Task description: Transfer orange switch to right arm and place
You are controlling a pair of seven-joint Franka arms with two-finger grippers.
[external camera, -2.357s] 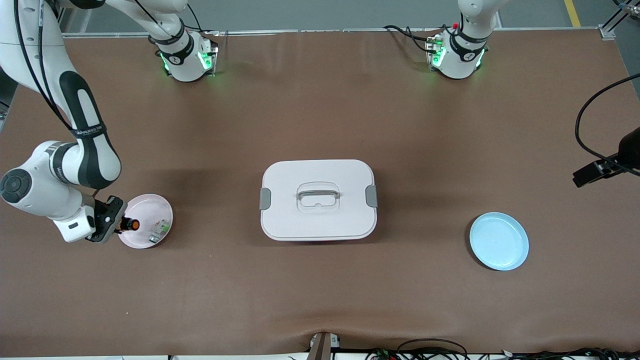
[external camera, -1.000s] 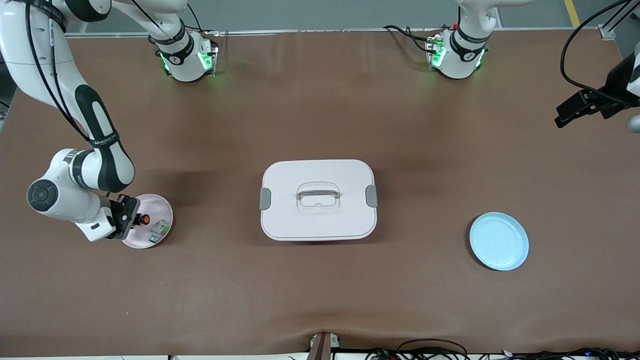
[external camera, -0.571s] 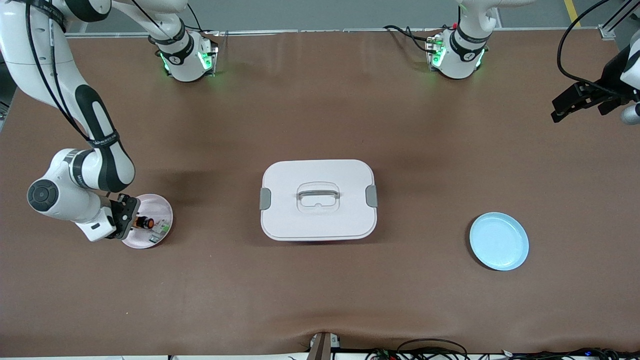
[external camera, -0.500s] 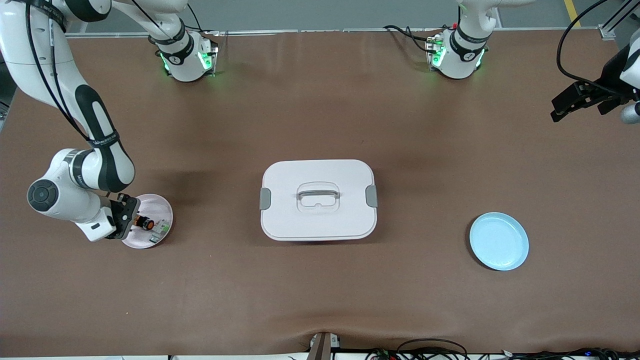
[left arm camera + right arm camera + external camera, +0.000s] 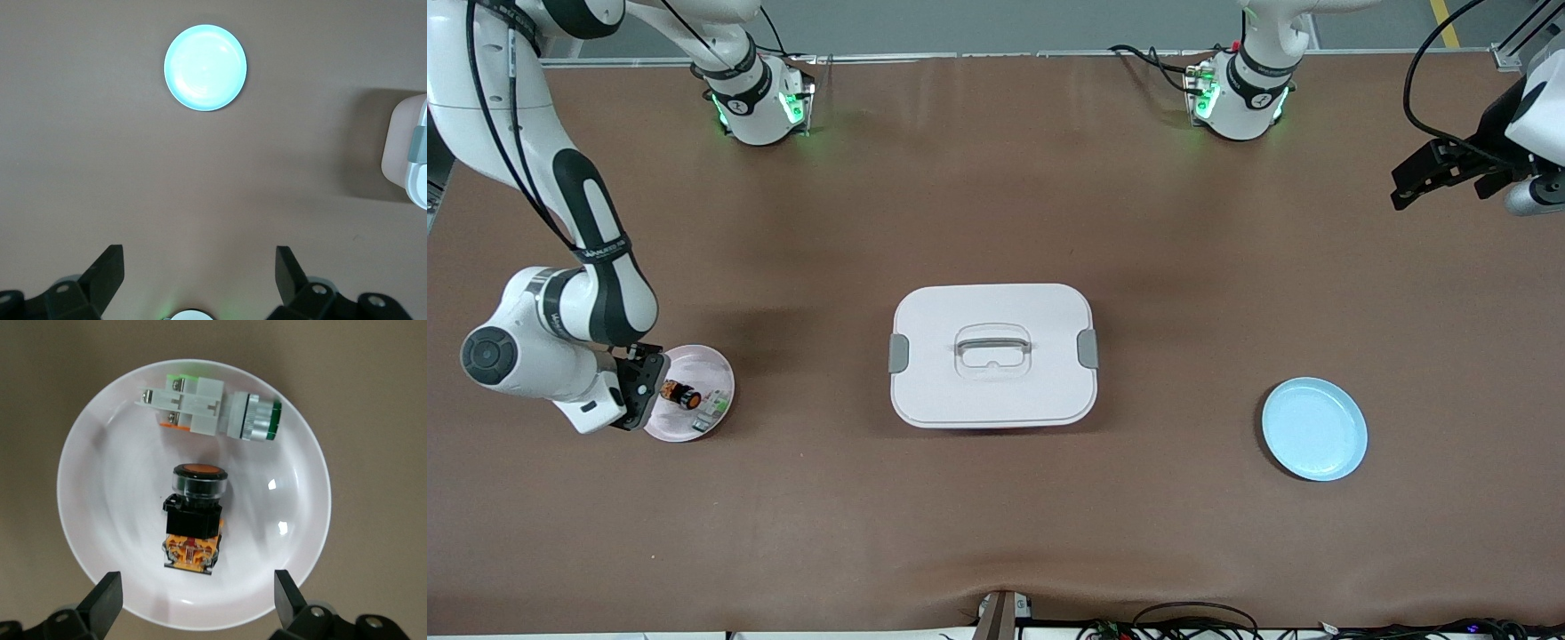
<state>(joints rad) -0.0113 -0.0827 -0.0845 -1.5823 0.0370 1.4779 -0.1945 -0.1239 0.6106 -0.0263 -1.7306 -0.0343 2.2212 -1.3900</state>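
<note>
The orange switch [image 5: 680,394] [image 5: 195,520] lies on its side in the pale pink plate [image 5: 713,372] [image 5: 83,447], free of any grip. My right gripper [image 5: 649,391] [image 5: 198,590] hangs just above the plate's rim on the side toward the right arm's end of the table. Its fingers stand open, wide of the switch and not touching it. My left gripper [image 5: 1409,182] [image 5: 200,259] is open and empty, up in the air over the left arm's end of the table.
A green-and-white part [image 5: 711,409] [image 5: 207,407] lies in the same plate beside the switch. A white lidded box [image 5: 992,356] [image 5: 410,150] stands mid-table. A light blue plate [image 5: 1314,428] [image 5: 205,67] sits toward the left arm's end.
My right gripper has opened and let go of the orange switch, which now rests in the pink plate. The gripper has drawn back a little. The left gripper has drifted up and away.
</note>
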